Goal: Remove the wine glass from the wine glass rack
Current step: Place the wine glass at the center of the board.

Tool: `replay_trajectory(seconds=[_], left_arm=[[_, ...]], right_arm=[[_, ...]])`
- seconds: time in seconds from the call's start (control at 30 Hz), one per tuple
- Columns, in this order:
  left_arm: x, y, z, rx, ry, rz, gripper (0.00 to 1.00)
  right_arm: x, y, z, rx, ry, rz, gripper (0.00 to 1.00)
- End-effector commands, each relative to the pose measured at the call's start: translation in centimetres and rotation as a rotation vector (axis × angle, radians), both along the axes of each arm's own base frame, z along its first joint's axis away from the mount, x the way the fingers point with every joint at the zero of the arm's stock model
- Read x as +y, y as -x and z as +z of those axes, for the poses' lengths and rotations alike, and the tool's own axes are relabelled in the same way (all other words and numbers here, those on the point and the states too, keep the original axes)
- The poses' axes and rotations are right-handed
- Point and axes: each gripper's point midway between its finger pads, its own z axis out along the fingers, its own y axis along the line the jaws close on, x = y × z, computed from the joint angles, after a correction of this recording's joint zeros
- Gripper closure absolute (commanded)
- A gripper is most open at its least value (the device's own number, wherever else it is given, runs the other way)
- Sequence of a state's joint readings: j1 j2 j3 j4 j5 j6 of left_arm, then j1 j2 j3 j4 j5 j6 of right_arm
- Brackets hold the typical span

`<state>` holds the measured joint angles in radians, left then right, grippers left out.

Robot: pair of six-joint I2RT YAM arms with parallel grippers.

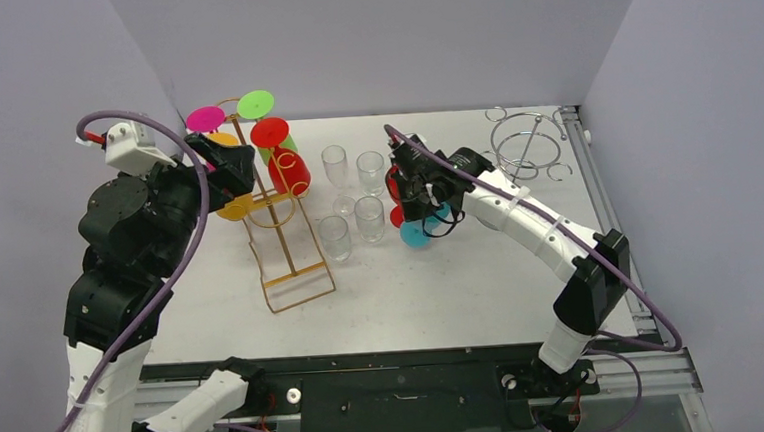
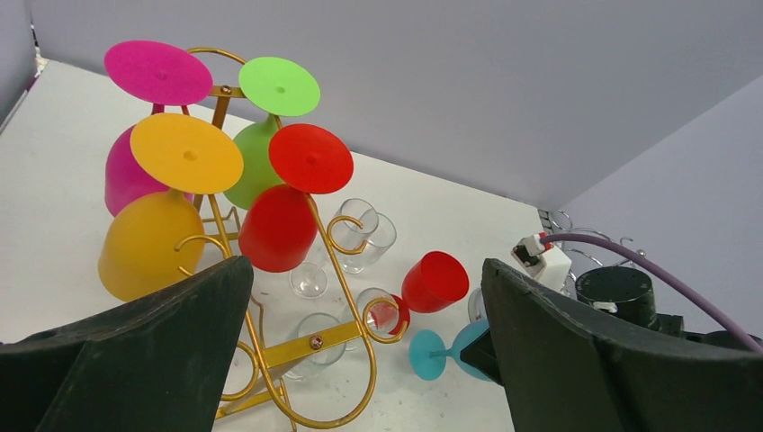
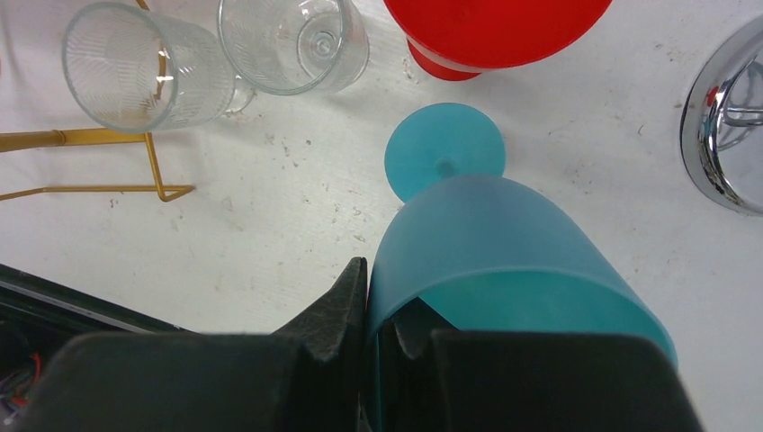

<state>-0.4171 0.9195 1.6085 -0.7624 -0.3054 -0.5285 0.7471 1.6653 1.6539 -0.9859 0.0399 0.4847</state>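
Gold wire rack, curly hooks. 4 matte plastic glasses hang upside-down on it: orange glass, red glass, magenta glass, green glass. L gripper spread wide, empty, near rack. R gripper pinched on rim wall of frosted teal glass, off rack, near clear ribbed tumblers.

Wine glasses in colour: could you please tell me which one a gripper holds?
The teal one, rim pinched by the right gripper; no other is gripped.
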Motion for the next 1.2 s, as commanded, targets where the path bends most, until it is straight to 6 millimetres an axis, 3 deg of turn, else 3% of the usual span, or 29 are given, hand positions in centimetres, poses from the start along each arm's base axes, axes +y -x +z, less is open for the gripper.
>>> replay_trajectory(seconds=[0.0,0.33,0.63,0.9,1.17], left_arm=[[1.2,0.8,2.0,-0.062,-0.004,0.035,0.04],[1.1,0.5,1.6,-0.054,-0.006,0.037,0.04],[1.2,0.3,1.2,-0.045,-0.012,0.045,0.04],[1.2,-0.1,0.6,-0.025,-0.025,0.058,0.04],[1.6,-0.6,0.5,-0.011,-0.035,0.087,0.04]], right_arm=[[0.4,-0.4,-0.7,-0.008,0.022,0.02,1.0],[0.8,-0.3,-4.5,0.056,0.082,0.049,1.0],[1.2,-0.3,-5.9,0.081,0.094,0.062,1.0],[0.9,-0.3,-4.7,0.054,0.104,0.056,0.77],[0.7,-0.4,-1.6,0.001,0.084,0.051,0.7]])
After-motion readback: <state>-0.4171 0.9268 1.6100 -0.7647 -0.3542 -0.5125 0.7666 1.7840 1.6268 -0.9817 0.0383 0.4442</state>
